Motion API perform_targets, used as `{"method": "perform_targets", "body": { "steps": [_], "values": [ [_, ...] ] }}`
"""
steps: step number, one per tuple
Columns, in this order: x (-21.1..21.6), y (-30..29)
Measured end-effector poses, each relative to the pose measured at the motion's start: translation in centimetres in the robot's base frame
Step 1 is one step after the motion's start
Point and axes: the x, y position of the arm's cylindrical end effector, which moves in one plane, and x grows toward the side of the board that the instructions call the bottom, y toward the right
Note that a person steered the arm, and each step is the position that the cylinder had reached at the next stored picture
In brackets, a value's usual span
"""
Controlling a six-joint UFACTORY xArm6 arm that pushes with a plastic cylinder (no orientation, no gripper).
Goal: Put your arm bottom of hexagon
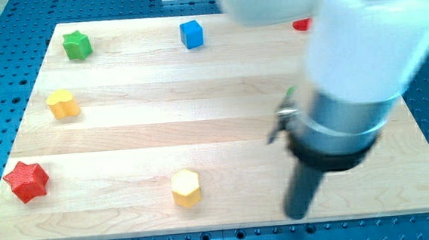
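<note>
The yellow hexagon block [186, 187] lies near the view's bottom edge of the wooden board, left of centre. My tip [297, 214] rests on the board at the view's bottom right, well to the right of the hexagon and slightly lower than it. The rod rises from the tip into the large grey and white arm body that fills the view's upper right.
A red star [26, 181] is at the left edge, a yellow heart-like block [63, 104] above it, a green star [77, 45] at top left, a blue cube [191, 34] at top centre. A red block [302, 24] and a green sliver [289, 94] peek out beside the arm.
</note>
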Motion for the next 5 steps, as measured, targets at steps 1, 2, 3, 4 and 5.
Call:
{"method": "perform_targets", "body": {
  "steps": [1, 2, 3, 4, 5],
  "values": [
    [-0.2, -7.0],
    [0.0, -7.2],
    [0.0, -7.3],
    [0.0, -8.6],
    [-1.2, -11.5]
  ]
}}
